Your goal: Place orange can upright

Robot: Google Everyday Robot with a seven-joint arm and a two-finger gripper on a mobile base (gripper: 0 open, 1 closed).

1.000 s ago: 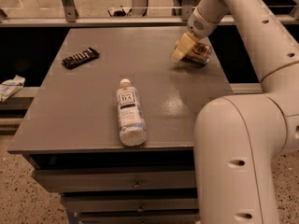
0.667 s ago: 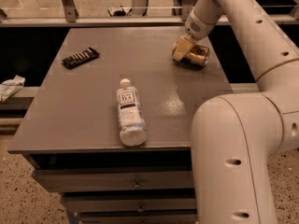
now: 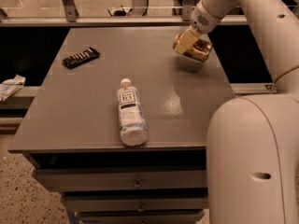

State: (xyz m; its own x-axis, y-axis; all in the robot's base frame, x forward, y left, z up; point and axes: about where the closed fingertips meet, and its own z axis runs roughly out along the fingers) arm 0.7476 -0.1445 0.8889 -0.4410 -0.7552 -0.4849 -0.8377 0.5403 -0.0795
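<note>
Orange can [image 3: 199, 50] now aloft, sideways in gripper [image 3: 185, 42]

The gripper [image 3: 186, 42] over the table's [image 3: 84, 101] far right hides the left end of the orange can [image 3: 201, 50] it grips; bottle [image 3: 130, 113] label print too small to read; arm [image 3: 261, 13] cropped at right

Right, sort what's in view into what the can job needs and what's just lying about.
For the job:
orange can, tilted, at the far right of the table
gripper, holding the can

Lying about:
clear bottle, on its side near the front edge
black bar-shaped object, far left of the tabletop
white crumpled item, off the table to the left
</note>
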